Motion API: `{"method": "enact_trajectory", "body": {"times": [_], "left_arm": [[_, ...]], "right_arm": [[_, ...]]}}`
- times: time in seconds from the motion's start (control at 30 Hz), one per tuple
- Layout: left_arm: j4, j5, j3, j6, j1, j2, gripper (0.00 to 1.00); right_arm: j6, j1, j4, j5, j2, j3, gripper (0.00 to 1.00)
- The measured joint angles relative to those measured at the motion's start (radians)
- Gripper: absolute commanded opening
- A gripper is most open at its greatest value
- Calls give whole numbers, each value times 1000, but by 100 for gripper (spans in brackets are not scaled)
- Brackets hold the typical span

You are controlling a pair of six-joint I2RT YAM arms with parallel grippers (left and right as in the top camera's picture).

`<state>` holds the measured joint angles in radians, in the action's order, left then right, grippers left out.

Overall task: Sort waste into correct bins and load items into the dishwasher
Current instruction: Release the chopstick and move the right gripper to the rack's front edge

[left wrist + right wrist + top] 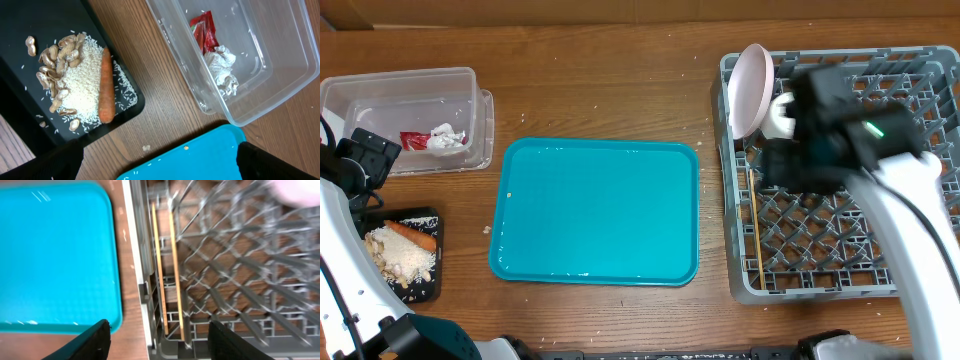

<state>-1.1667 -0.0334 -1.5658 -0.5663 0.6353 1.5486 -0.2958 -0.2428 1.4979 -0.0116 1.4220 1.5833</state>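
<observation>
The clear tub (380,100) at the back left holds the red wrapper (414,141) and the white napkin (447,137). The black tray (432,283) at the front left holds beige scraps (402,260) and the carrot (412,236). My left gripper (365,160) is open and empty above them; its view shows the carrot (105,85), the scraps (75,85), the wrapper (204,31) and the napkin (222,67). The grey dish rack (820,240) holds an upright plate (750,88), a cup (782,115) and the chopsticks (756,225). My right gripper (159,340) is open above the chopsticks (167,280).
The teal serving tray (595,210) lies in the middle of the wooden table, with only a few crumbs on it. Its corner shows in the left wrist view (200,160) and its right edge in the right wrist view (55,255). Small crumbs lie on the wood.
</observation>
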Motion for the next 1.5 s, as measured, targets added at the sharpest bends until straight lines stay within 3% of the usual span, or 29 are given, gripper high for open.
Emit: {"method": "enact_trajectory", "body": {"times": [0.2,0.33,0.37,0.4,0.6,0.93,1.3,1.5], "left_arm": [[0,0,0,0,0,0,100],[0,0,0,0,0,0,100],[0,0,0,0,0,0,100],[0,0,0,0,0,0,100],[0,0,0,0,0,0,100],[0,0,0,0,0,0,100],[0,0,0,0,0,0,100],[0,0,0,0,0,0,100]], "right_arm": [[-78,3,-14,-34,-281,-12,64],[-107,-1,-76,-48,-444,-124,66],[-119,-1,-94,-49,-486,-167,70],[-133,-1,-103,-49,-513,-195,100],[-304,-1,-137,-48,-644,-394,100],[-428,-1,-136,-48,-619,-411,100],[-404,-8,-147,-61,-621,-426,100],[-241,-39,-436,-63,-692,-620,100]]}}
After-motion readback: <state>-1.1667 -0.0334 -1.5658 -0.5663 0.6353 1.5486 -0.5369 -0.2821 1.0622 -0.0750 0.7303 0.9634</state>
